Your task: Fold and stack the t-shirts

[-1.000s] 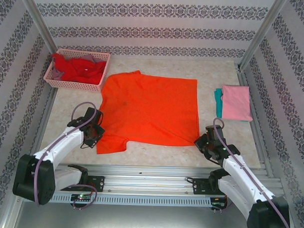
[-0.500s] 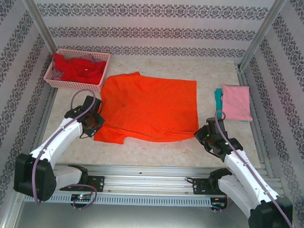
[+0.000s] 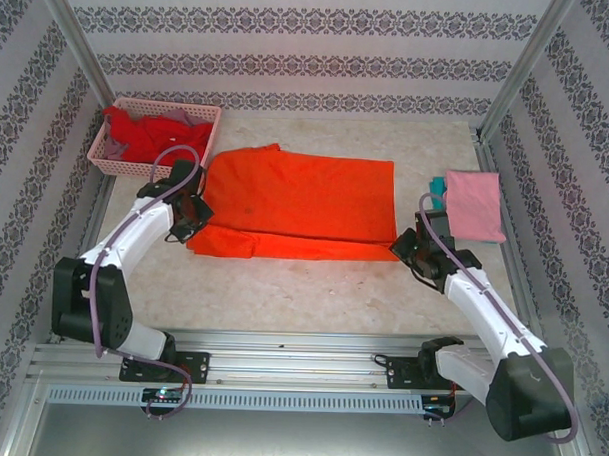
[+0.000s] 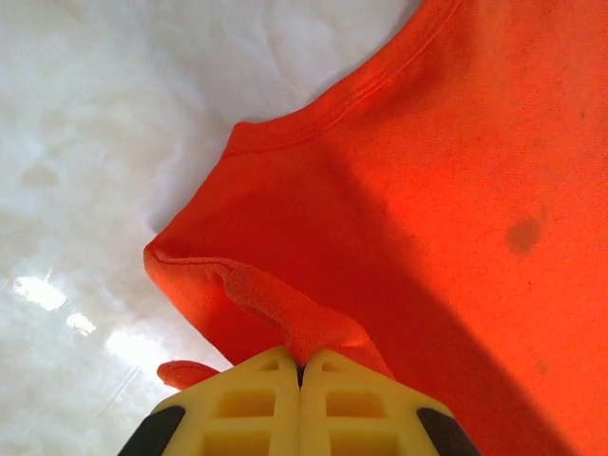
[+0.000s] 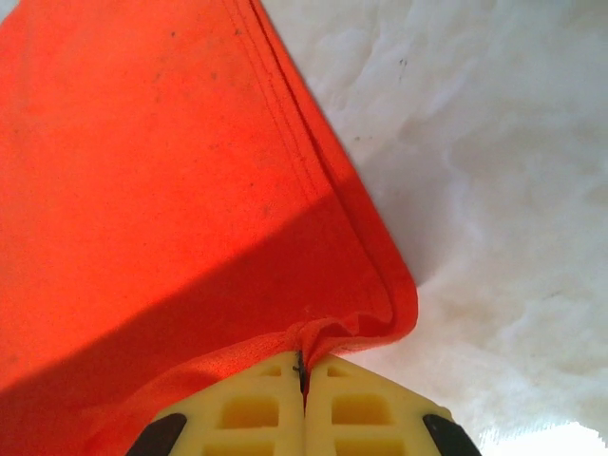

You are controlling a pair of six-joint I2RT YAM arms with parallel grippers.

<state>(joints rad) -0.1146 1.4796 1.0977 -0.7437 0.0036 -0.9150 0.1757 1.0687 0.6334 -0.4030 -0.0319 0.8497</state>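
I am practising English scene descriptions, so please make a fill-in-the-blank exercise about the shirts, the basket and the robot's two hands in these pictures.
1. The left hand and the right hand are both shut on the bright ____ cloth t-shirt.
2. Besides grey cloth, the pink plastic lattice basket holds a crumpled ____ cloth t-shirt.
3. The folded pink cloth t-shirt lies on a ____ cloth t-shirt.

Missing words: orange; red; teal.
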